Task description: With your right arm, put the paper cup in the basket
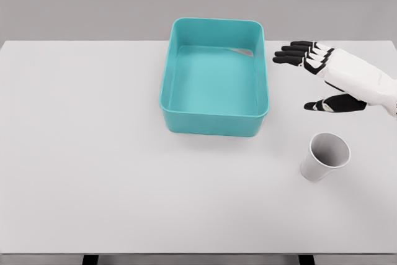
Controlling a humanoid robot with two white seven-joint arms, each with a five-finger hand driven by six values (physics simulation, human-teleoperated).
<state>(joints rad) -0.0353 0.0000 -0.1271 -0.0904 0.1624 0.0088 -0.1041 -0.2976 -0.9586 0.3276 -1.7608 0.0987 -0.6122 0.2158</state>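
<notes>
Cup [325, 157] upright on tabletop [93, 153], near right. Right robot hand [319, 79] spread, empty, farther back. Risk: fingers knock light cup over before grasp; basket [214, 119] left.

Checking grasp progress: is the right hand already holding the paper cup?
No: the right hand hovers open above the table, apart from the paper cup.

- The right hand [332, 79] is reaching in from the right edge, toward the back of the table.
- Its black fingers [296, 54] are pointing left, spread and holding nothing, thumb lying nearer.
</notes>
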